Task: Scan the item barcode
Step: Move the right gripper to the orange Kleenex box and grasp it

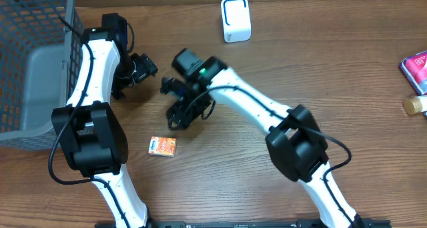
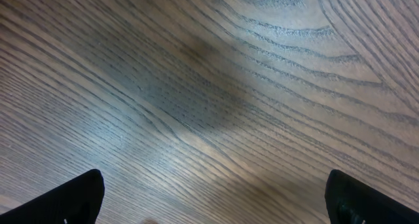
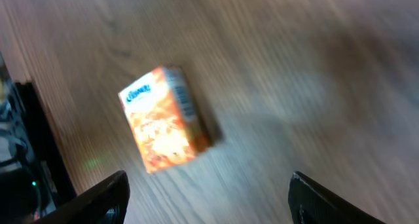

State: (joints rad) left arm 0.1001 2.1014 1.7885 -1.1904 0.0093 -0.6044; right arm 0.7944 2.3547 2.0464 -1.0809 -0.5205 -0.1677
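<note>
Both open and empty, but the right fingers (image 3: 108, 198) sit way nearer the little orange box (image 1: 163, 146) than the left fingers (image 2: 65, 201) (it's lying flat on the tabletop (image 1: 300, 68), long side left-right, between the arms).

Around box (image 3: 163, 119): bare wood on every side, open to me.
Left edge: basket (image 1: 40, 15) blocks my sweep.

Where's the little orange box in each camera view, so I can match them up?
Overhead: the orange box lies lower left of centre.
Left wrist: not in it; only the table shows.
Right wrist: the orange box is left of centre, blurred, lying flat.
Shared landmark: the grained wood of the table, seen in all three views.
</note>
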